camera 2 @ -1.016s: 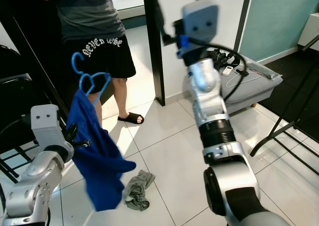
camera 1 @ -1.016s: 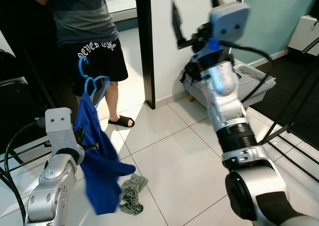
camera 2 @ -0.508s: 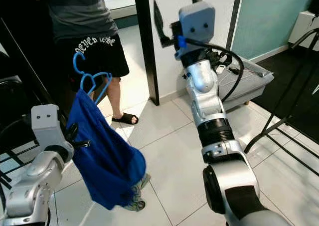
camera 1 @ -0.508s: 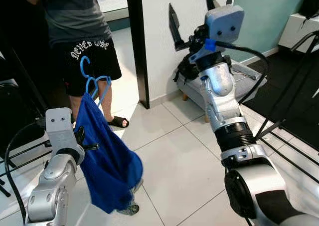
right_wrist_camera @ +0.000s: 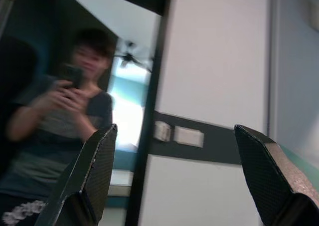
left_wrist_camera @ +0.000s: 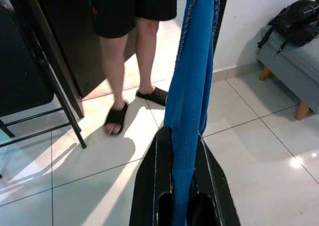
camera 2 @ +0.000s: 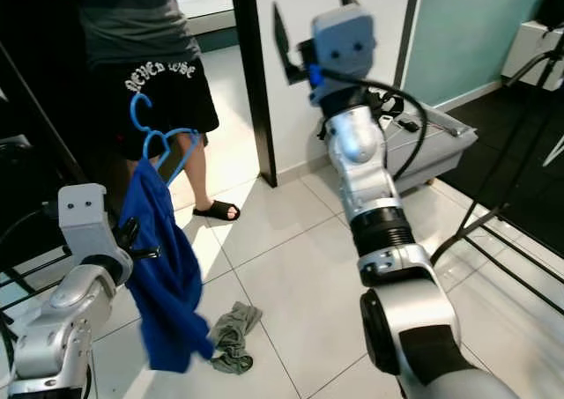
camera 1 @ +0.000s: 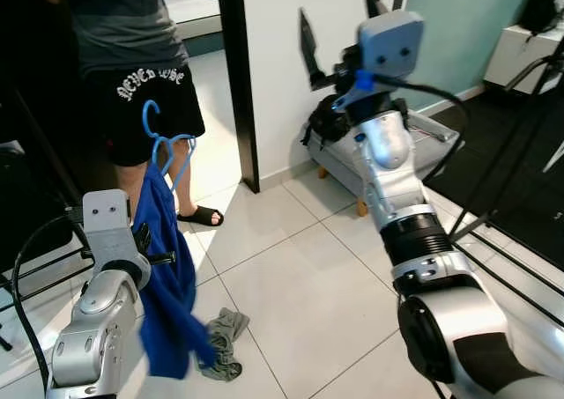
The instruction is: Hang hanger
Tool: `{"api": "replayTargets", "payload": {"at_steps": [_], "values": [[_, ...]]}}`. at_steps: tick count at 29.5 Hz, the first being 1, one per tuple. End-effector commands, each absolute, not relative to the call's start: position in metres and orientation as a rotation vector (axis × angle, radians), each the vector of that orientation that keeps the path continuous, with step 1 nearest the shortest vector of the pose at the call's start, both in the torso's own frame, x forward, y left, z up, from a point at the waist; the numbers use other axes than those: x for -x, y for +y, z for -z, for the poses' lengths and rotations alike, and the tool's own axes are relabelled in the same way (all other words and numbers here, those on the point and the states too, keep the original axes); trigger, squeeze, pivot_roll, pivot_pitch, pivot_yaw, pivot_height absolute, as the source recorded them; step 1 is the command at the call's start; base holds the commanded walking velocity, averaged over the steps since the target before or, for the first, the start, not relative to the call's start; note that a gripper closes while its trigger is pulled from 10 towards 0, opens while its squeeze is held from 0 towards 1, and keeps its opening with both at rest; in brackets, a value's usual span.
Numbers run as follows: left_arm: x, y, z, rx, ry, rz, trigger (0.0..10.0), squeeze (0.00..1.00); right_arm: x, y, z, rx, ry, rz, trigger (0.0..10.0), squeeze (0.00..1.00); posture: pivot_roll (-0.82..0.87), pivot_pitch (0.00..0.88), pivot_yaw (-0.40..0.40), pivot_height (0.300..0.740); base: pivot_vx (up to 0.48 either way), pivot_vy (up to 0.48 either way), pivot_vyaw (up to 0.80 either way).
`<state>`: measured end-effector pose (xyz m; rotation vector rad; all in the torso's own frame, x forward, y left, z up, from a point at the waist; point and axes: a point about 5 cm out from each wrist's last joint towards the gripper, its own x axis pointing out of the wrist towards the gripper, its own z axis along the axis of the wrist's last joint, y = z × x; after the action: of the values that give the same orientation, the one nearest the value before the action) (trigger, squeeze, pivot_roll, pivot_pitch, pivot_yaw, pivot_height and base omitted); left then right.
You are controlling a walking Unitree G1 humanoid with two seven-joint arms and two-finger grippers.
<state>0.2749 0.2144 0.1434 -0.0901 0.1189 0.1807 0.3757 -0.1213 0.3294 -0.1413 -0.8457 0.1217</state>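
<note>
Swung back straight: blue cloth (camera 1: 167, 284) on blue plastic hanger (camera 1: 167, 145) | left end effector (left_wrist_camera: 182, 186) clamps cloth | right end effector (camera 1: 339, 25) raised, fingers apart

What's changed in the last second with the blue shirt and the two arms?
The blue shirt swung: half a second ago it billowed out toward the robot's right, hiding the grey cloth on the floor, and now it hangs straight down again. The camera shifted slightly. The left tool stays shut on the shirt, hanger on top; the right tool stays raised and open.
</note>
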Motion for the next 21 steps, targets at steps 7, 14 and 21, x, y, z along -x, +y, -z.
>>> {"api": "replayTargets", "payload": {"at_steps": [7,14,21], "values": [[-0.275,0.215,-0.145,0.077,0.101,-0.180,10.0,0.00,-0.367,-0.096,-0.335,0.169,-0.908,-0.276,10.0,0.00,0.12,0.000,0.019,0.740,0.000,0.000,0.00],[-0.280,0.211,-0.151,0.053,0.075,-0.114,10.0,0.00,-0.383,-0.122,-0.327,0.086,-0.779,-0.129,10.0,0.00,0.11,0.000,0.023,0.740,0.000,0.000,0.00],[-0.300,0.204,-0.216,-0.071,-0.153,0.225,10.0,0.00,-0.385,-0.122,-0.289,-0.075,-0.570,-0.458,10.0,0.00,0.10,0.000,0.026,0.740,0.000,0.000,0.00]]}}
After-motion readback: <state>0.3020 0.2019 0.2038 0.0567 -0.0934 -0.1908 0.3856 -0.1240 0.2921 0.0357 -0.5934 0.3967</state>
